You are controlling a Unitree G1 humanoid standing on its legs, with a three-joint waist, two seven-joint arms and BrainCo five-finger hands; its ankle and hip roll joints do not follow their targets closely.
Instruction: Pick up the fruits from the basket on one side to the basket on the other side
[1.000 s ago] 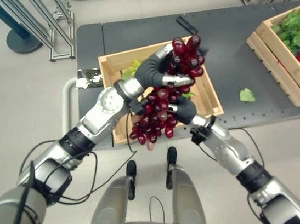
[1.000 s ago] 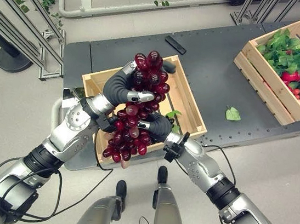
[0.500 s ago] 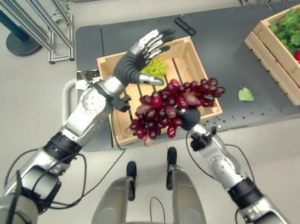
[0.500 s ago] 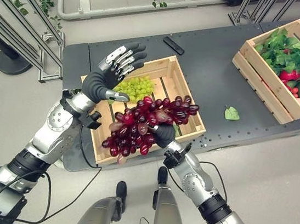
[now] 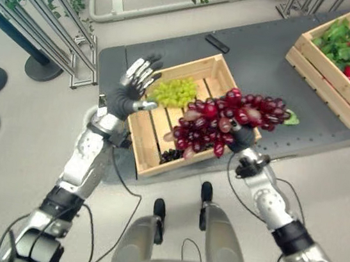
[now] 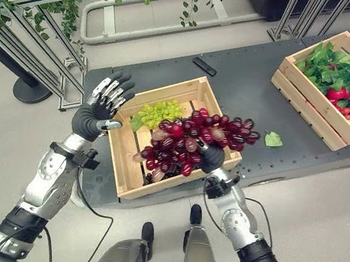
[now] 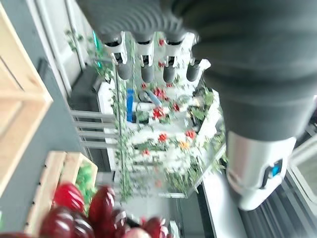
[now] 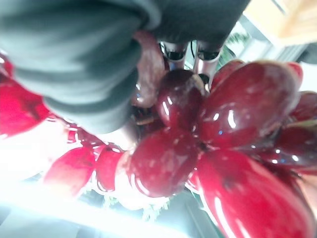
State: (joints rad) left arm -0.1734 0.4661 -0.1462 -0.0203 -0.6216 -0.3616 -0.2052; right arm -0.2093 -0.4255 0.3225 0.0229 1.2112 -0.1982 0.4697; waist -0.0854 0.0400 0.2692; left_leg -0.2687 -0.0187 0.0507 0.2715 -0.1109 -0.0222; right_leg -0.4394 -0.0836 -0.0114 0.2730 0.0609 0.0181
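**Right hand lifts the red grapes over the near crate**

Plainly, the right hand [image 6: 212,156] is curled round the middle of the red grape bunch [image 6: 196,140], its fingers buried among the berries; in the right wrist view the dark cover and fingertips press straight into the glossy grapes [image 8: 198,144]; the bunch hangs in the air, stretched sideways, one end over the near wooden crate [image 6: 125,179] and the other end reaching past the crate's right edge above the dark tabletop [image 6: 246,82]; the left hand [image 6: 97,111] is raised to the left of that crate, fingers spread straight and holding nothing, apart from the grapes; its wrist view shows the same straight fingers [image 7: 148,62] with red berries below them.

Inside the near crate lies a bunch of green grapes [image 6: 158,112] toward the far left corner; a small cluster of dark berries [image 5: 170,155] sits on the slats near the front; a loose green leaf [image 6: 273,139] lies on the tabletop just right of the held bunch; a small black object [image 6: 204,66] lies beyond the crate; well apart, at the far right, a second wooden crate [image 6: 303,90] holds leafy greens and red produce; metal railings with trailing vines [image 6: 43,4] stand on the floor to the left.
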